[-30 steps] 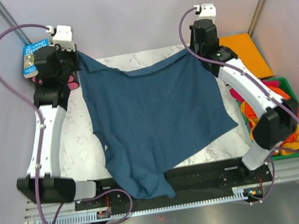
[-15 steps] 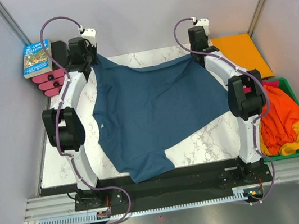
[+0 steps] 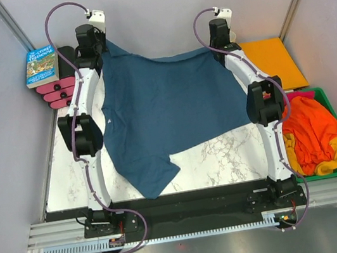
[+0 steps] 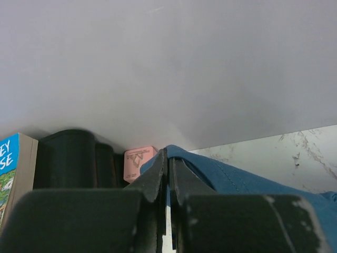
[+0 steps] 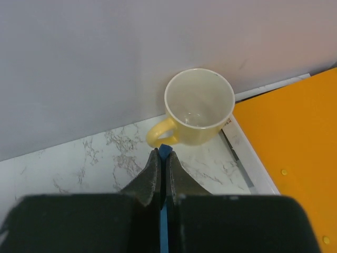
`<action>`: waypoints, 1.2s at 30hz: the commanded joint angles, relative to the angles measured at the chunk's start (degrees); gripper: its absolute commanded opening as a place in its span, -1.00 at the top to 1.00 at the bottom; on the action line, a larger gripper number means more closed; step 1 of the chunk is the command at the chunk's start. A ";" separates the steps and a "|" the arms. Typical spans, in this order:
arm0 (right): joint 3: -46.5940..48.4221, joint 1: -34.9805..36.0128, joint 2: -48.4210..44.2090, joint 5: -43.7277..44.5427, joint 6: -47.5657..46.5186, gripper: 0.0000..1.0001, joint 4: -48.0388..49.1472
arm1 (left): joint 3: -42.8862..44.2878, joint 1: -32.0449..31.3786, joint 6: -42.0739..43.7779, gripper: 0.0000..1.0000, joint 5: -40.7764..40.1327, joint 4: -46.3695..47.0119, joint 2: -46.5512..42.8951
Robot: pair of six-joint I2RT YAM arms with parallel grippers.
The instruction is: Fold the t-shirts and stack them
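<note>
The blue t-shirt is held by its two far corners and draped over the counter. The left tool and the right tool are each clamped on a corner of the cloth. In the green bin at the right, orange and yellow t-shirts are heaped.

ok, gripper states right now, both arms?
left gripper: jaws shut, pinching a corner of the dusty teal-blue cloth t-shirt.
right gripper: jaws shut, pinching another corner of the same t-shirt.
</note>
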 commanded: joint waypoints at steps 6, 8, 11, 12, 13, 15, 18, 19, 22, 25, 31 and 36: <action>8.54 -0.41 6.38 -2.06 0.48 1.00 0.79 | -1.15 0.51 1.77 0.97 -4.85 1.76 -1.97; 7.31 -0.50 5.86 -2.06 0.83 1.00 0.43 | -4.92 0.68 0.54 0.96 -4.76 1.93 -5.20; 4.24 -0.59 4.01 -1.71 1.10 1.00 0.61 | -11.77 1.03 -1.13 0.96 -3.80 2.11 -9.43; 3.36 -0.68 3.40 -1.45 1.36 1.00 0.70 | -13.62 1.12 -1.31 0.96 -3.62 2.02 -12.49; 1.87 -0.85 2.26 -1.45 1.53 1.00 0.79 | -17.12 1.30 -1.57 0.97 -3.18 2.19 -13.91; 0.46 -0.85 0.94 -1.10 1.80 1.00 1.05 | -20.83 1.30 -1.31 0.97 -2.21 2.90 -18.12; -3.14 -0.85 -2.05 -1.09 2.24 1.00 2.10 | -26.63 1.39 -0.87 0.96 -2.04 4.04 -22.35; -5.33 -0.77 -3.62 -0.83 2.67 1.00 2.71 | -28.56 1.47 -0.96 0.96 -1.95 4.04 -23.15; -9.28 -0.94 -6.53 -0.22 3.03 1.00 3.77 | -32.08 1.74 -1.92 0.96 -1.43 4.04 -25.96; -12.89 -0.85 -8.90 0.57 3.21 1.00 4.91 | -34.81 1.83 -2.80 0.97 -0.46 3.69 -28.59; -17.20 -0.85 -11.72 1.45 3.47 1.00 5.44 | -39.73 1.83 -5.18 0.96 3.32 1.23 -32.47; -21.25 -0.94 -12.61 1.80 3.99 1.00 6.32 | -46.84 1.74 -5.71 0.96 4.91 1.14 -35.81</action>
